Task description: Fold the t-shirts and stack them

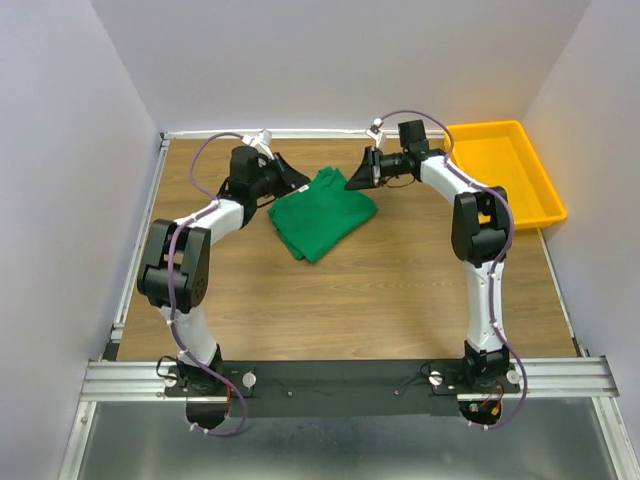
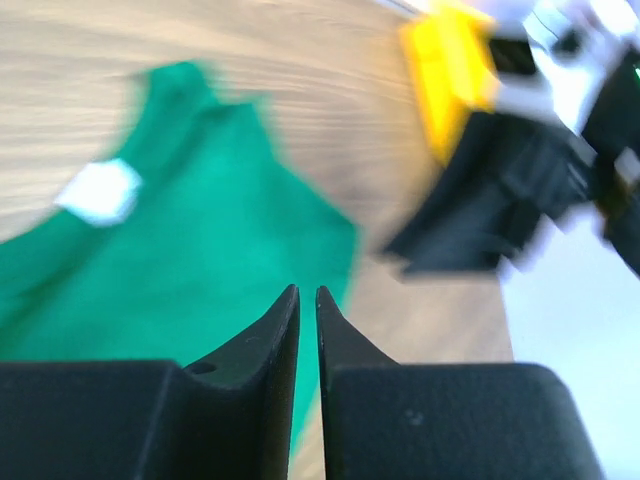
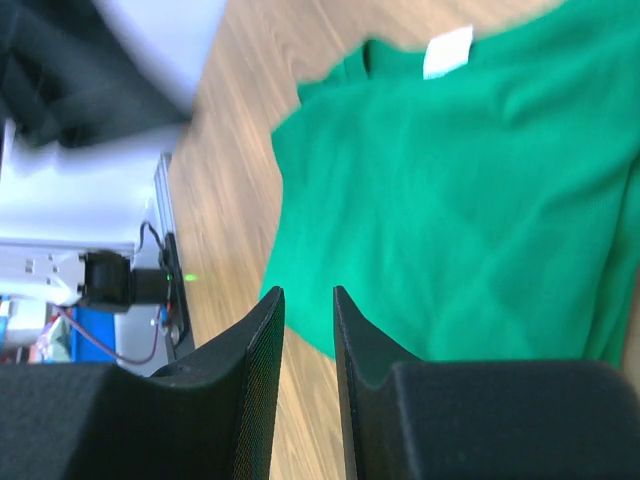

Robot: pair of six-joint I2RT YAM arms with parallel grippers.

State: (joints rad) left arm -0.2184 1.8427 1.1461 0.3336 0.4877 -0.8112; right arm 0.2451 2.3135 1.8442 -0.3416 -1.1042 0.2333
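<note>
One green t-shirt lies folded and rumpled on the wooden table, toward the back centre. My left gripper hovers at its back left edge, jaws nearly together with nothing between them. In the left wrist view it sits above the shirt, whose white label shows. My right gripper hovers at the shirt's back right corner. In the right wrist view its jaws stand a little apart and empty above the shirt and its label.
A yellow tray stands at the back right corner, also showing in the left wrist view. White walls enclose the table on three sides. Both grippers are close together over the shirt's far edge.
</note>
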